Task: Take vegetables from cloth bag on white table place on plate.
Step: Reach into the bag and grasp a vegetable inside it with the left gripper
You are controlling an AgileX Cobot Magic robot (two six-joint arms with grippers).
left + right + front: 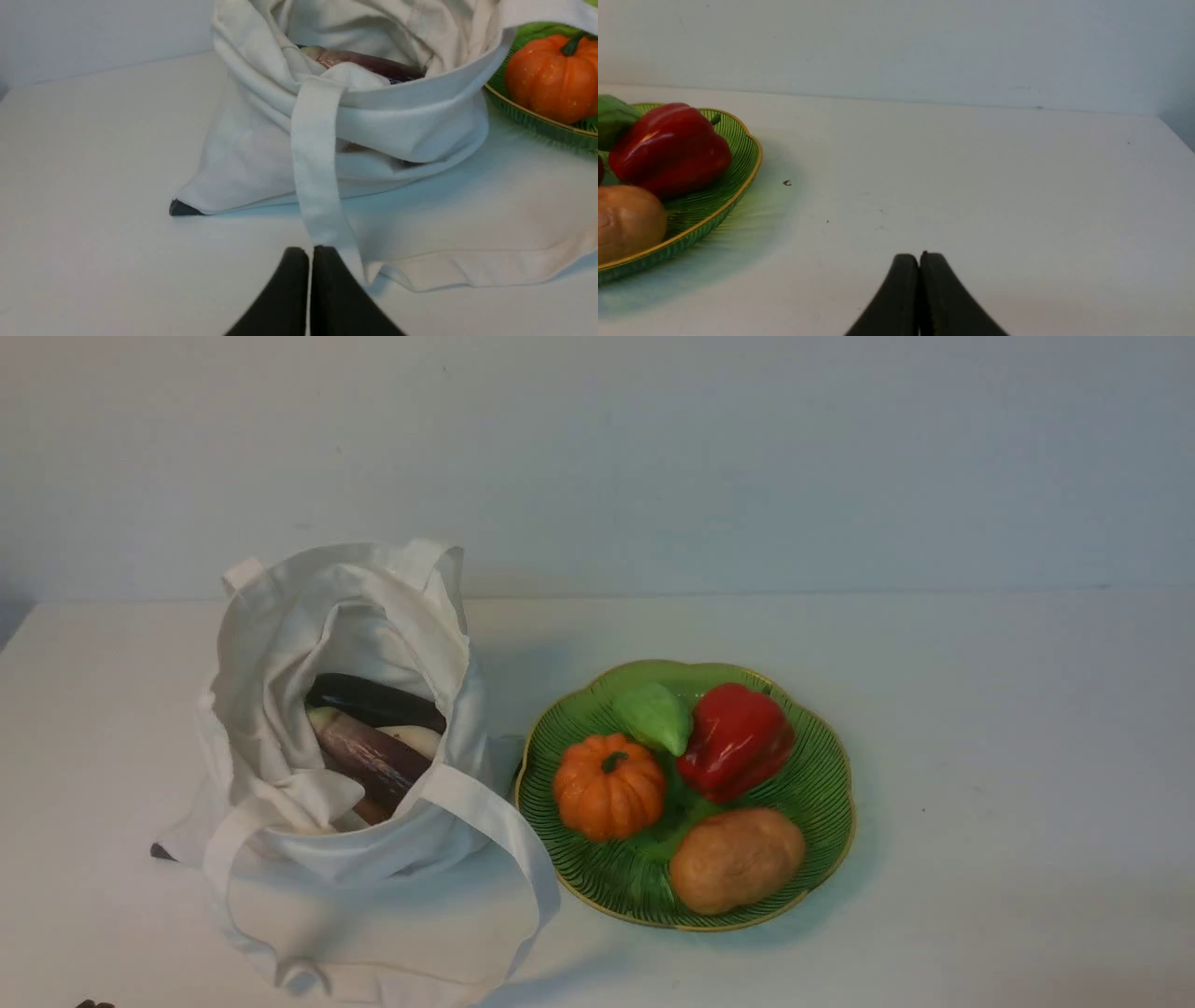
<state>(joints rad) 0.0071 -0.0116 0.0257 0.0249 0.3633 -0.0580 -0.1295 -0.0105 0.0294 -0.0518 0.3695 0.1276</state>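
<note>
The off-white cloth bag (355, 775) (355, 116) stands open at the left of the white table (980, 756). Inside it lie vegetables: a dark eggplant (378, 702) and a purple eggplant (369, 753) (369, 63). To its right, the green plate (812, 793) (537, 121) (724, 196) holds an orange pumpkin (609, 786) (553, 77), a red pepper (736, 739) (670, 149), a green vegetable (655, 717) and a brown potato (736, 859) (626, 221). My left gripper (310, 249) is shut and empty, just short of a bag strap (317, 172). My right gripper (920, 255) is shut and empty over bare table, right of the plate.
A plain wall (653, 457) runs along the table's far edge. A loose strap of the bag (504, 831) loops toward the plate. A dark corner (161, 851) pokes out from under the bag's left side.
</note>
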